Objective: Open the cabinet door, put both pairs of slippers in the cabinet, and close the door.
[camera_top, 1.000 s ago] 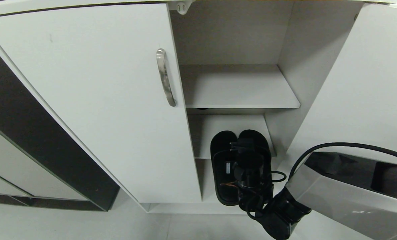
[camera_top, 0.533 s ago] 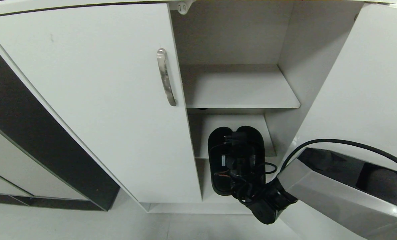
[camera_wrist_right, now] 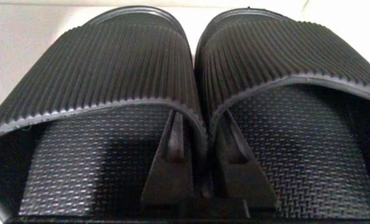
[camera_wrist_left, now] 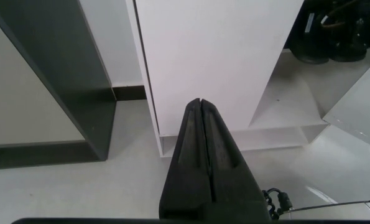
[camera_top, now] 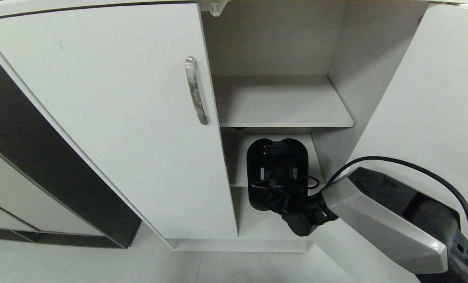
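Pinching the pair of black slippers [camera_top: 259, 165] side by side: right gripper [camera_wrist_right: 199, 123] has one finger [camera_wrist_right: 171, 158] inside each slipper under the ribbed straps [camera_wrist_right: 110, 68], squeezed onto the two touching inner walls, so the pair sits straight ahead of the wrist, toes pointing into the cabinet [camera_top: 273, 39]. Slippers are in the cabinet's open right half, below the upper shelf [camera_top: 281, 102], toes over the lower shelf [camera_top: 238, 157], heels out past its front edge; can't tell if the soles rest on it. Other side: left gripper [camera_wrist_left: 200, 109] hangs low in front of the cabinet's closed left door [camera_top: 100, 118], fingers pressed together.
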